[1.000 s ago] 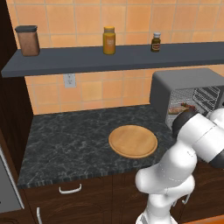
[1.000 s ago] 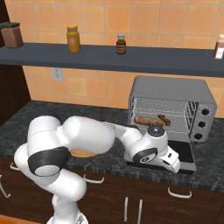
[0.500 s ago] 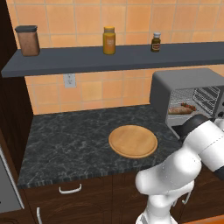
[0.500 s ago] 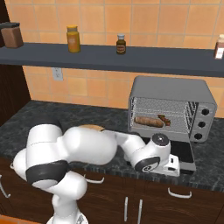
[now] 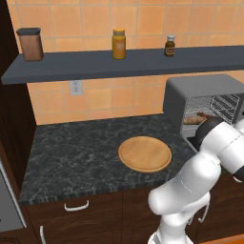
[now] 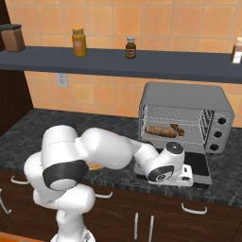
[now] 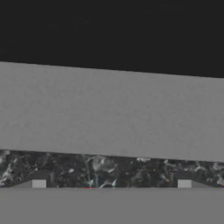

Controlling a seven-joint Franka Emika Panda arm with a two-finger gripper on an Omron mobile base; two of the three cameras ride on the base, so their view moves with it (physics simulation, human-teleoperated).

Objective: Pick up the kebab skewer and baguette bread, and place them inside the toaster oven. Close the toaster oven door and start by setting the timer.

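1. Baguette [image 6: 159, 130] and kebab skewer [image 6: 177, 129] sat on the rack inside the toaster oven [image 6: 186, 106].
2. The toaster oven door [image 6: 201, 168] hung flat open over the surface [image 6: 28, 132].
3. My hand [image 6: 187, 176], fingers spread and empty, sat low by its front edge, probably to lift it shut.

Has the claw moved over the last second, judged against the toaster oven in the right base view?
Yes. The claw has sunk slightly: it was already low at the lowered toaster oven door, and now sits a little lower there.
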